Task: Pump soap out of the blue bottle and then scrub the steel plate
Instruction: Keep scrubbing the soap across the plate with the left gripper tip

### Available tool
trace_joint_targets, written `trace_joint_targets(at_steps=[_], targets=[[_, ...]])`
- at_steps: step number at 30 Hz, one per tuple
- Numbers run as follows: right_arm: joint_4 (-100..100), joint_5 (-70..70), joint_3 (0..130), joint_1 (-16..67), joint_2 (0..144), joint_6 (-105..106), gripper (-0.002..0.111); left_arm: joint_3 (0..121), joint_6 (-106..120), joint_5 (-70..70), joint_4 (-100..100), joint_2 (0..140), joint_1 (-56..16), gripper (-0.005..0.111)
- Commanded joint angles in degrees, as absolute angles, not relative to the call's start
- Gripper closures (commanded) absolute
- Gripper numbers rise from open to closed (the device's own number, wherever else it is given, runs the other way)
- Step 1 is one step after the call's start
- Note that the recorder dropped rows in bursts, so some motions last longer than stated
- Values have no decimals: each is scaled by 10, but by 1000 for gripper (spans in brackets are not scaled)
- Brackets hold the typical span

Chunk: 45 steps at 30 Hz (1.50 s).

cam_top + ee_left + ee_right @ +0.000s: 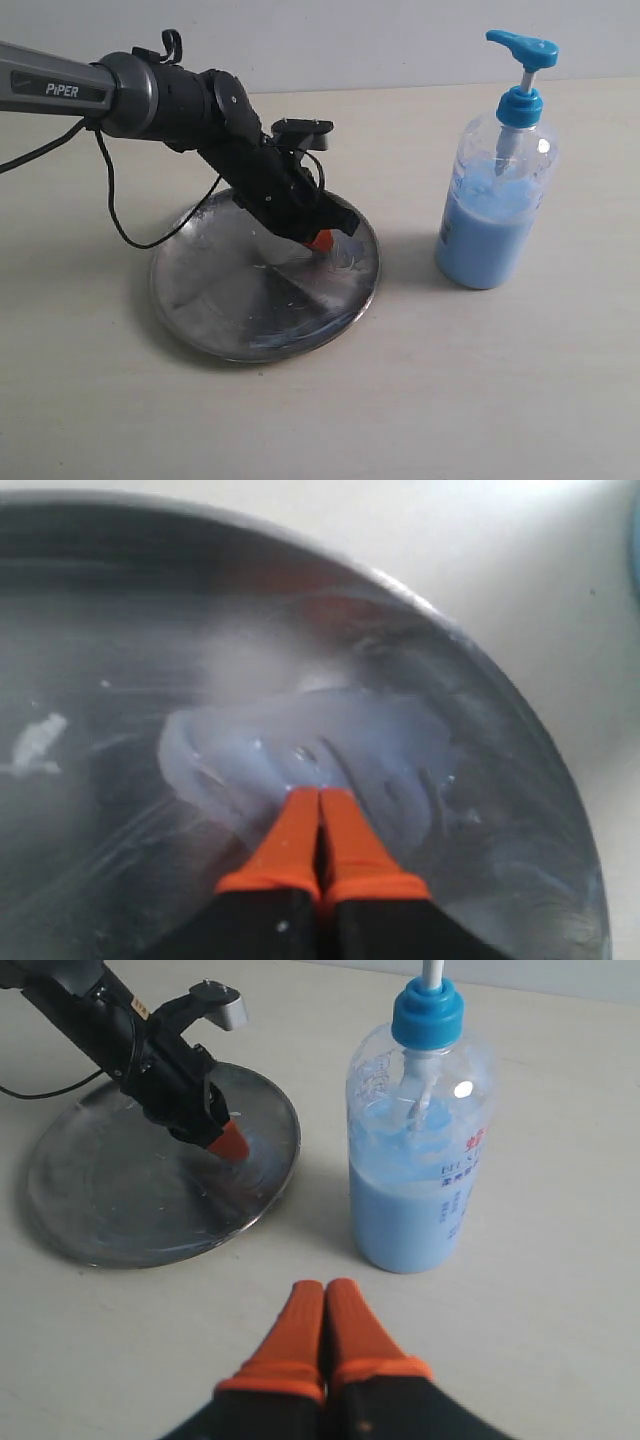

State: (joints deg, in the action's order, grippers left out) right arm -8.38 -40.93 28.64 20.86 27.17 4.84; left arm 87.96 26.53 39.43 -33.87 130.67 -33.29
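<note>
A pale bluish, translucent smear of soap [300,755] lies spread on the round, shallow, shiny steel plate [230,300], on the plate's right part as the exterior view shows it. The plate sits flat on the pale beige bench [500,400] in the lower left-centre of that view, its surface scratched and streaked.

The left end effector [318,798] reaches down from the upper left of the exterior frame on a black arm [200,110]. Its two orange fingertips are pressed together with nothing between them, and their tips rest at the near edge of the smear. A thin black cable [115,215] hangs in a loop from the arm towards the plate's rim.

To the right, well apart from the plate, the blue bottle [495,215] stands upright: clear plastic with rounded shoulders, a bright blue pump head and collar, and milky light blue liquid filling its lower part.

The right end effector [324,1288] appears only in its own wrist view, over bare bench near the bottle. Its orange fingers are closed tight against each other and grip nothing.
</note>
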Motion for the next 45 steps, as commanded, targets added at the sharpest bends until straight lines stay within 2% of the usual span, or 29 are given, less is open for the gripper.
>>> trace_joint_targets(at_steps=[1, 13, 24, 36, 45], targets=[[-86, -402, 289, 207, 267, 52, 108, 867, 278, 444, -354, 1327, -334, 107], [-86, -402, 289, 207, 267, 52, 108, 867, 315, 398, -424, 1327, -334, 107], [-86, -402, 289, 207, 267, 52, 108, 867, 326, 325, -403, 1327, -332, 107], [-86, -402, 289, 207, 267, 52, 108, 867, 311, 431, -312, 1327, -334, 107], [-86, -402, 289, 207, 267, 52, 108, 867, 344, 451, -413, 1327, -334, 107]])
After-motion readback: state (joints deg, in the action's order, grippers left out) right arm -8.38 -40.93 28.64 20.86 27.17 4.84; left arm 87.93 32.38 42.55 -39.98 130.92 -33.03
